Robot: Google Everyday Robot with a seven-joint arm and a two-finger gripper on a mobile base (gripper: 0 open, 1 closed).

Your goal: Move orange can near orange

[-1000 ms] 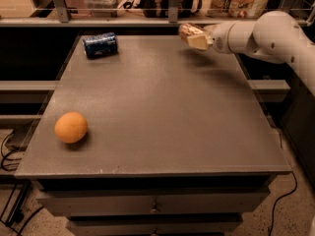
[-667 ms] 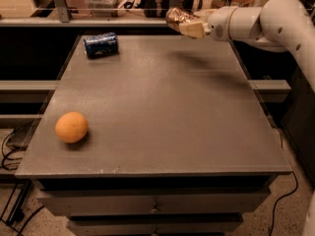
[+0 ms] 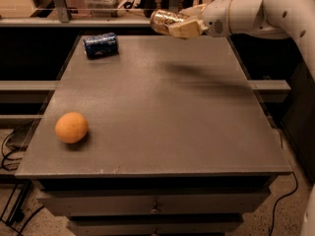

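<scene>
The orange can (image 3: pixel 161 20) is held in the gripper (image 3: pixel 181 25). The gripper's pale fingers are squeezed onto the right part of the can. The shiny left part of the can sticks out past them. The can is turned on its side, with one end pointed to the left. It is held up in the air and is not touching the table (image 3: pixel 162 112). Both the can and the gripper are seen over the far edge of the table, a little right of the middle. The gripper is carried by a white arm (image 3: pixel 256 11) that comes in from the right side.

A soft dark shadow (image 3: pixel 197 77) is seen on the grey table top, below the can and the arm.

The orange (image 3: pixel 72 127) is found on the table near the front left corner. It is well apart from the orange can, which is far across the table from it.

A dark blue can (image 3: pixel 100 45) is laid on its side near the far left corner of the table. It is to the left of the gripper and lower down, and it is not touched by anything.

A drawer (image 3: pixel 155 203) is seen under the table top.
</scene>
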